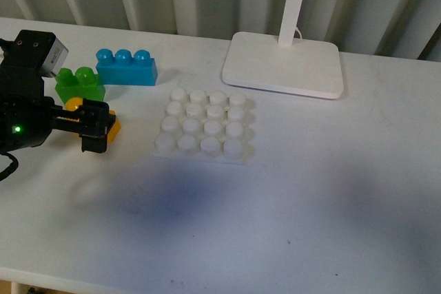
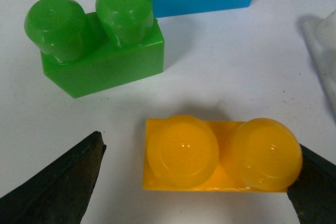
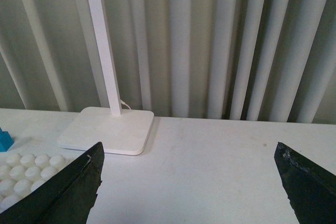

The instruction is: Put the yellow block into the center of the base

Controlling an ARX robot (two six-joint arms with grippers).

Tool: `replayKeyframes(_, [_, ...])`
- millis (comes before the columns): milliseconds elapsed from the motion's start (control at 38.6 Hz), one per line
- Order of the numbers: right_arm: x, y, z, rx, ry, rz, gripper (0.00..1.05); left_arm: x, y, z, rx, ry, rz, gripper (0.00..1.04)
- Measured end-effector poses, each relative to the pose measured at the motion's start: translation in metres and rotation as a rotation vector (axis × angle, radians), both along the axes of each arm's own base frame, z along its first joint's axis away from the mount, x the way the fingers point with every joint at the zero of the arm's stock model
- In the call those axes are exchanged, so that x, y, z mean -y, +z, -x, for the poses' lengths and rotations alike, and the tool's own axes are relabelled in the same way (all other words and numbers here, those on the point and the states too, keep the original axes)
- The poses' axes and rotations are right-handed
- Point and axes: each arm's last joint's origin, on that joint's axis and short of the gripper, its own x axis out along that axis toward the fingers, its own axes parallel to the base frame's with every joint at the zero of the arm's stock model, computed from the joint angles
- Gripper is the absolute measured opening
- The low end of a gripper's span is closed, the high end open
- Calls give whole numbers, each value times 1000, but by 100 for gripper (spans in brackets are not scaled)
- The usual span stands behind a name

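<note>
Front view, left edge: left gripper held low, jaws spread wide either side of yellow block lying on table, near green brick. Base flat at centre frame, well apart. Right wrist view: right gripper spread wide above table.

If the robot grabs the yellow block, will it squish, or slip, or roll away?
Probably no squish: the yellow block looks like hard moulded plastic with crisp edges. It may slip a bit, since its surface is glossy and its studs are rounded. It likely won't roll, because it sits flat on the table.
</note>
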Motion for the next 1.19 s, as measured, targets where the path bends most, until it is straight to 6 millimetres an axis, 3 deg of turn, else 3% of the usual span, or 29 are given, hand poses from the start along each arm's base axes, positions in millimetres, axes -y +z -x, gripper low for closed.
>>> replayKeyframes(156, [0,0,0,0,0,0,95,0,0,-1,0,0,0,98])
replayKeyframes(311, [0,0,0,0,0,0,95,1,0,-1,3,-3,-1,70])
replayKeyframes(389, [0,0,0,0,0,0,95,2,0,-1,3,-3,-2,67])
replayKeyframes(570, [0,0,0,0,0,0,95,4,4,-1,13,-4,-2,66])
replayKeyframes(881, [0,0,0,0,0,0,95,12,29,13,50,14,4,66])
replayKeyframes(1011, [0,0,0,0,0,0,95,27,44,23,64,23,15,66])
replayKeyframes(1192, [0,0,0,0,0,0,95,63,52,27,42,32,29,66])
